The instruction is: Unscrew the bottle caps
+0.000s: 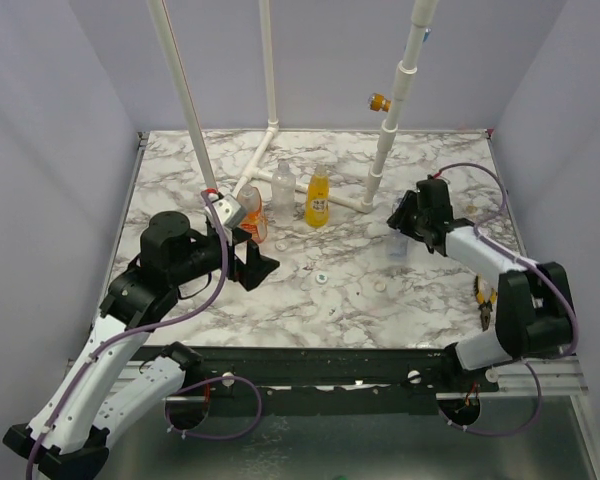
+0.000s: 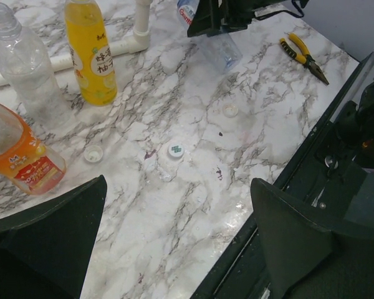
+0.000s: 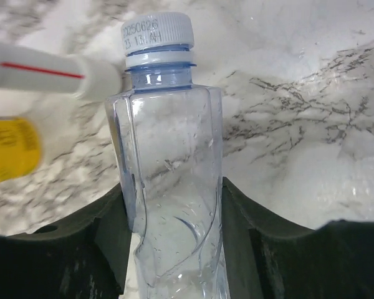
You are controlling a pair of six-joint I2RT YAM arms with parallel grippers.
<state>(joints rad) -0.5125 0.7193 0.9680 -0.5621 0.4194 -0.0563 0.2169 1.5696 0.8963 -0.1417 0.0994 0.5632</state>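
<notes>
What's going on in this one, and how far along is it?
The right gripper has its fingers pressed against both sides of the blue-tinted bottle, whose cap is still screwed on. The left gripper hangs open over the marble table, holding nothing. Three loose caps lie on the table near the yellow bottle, the orange bottle and the small clear bottle. This looks like the last cap.
</notes>
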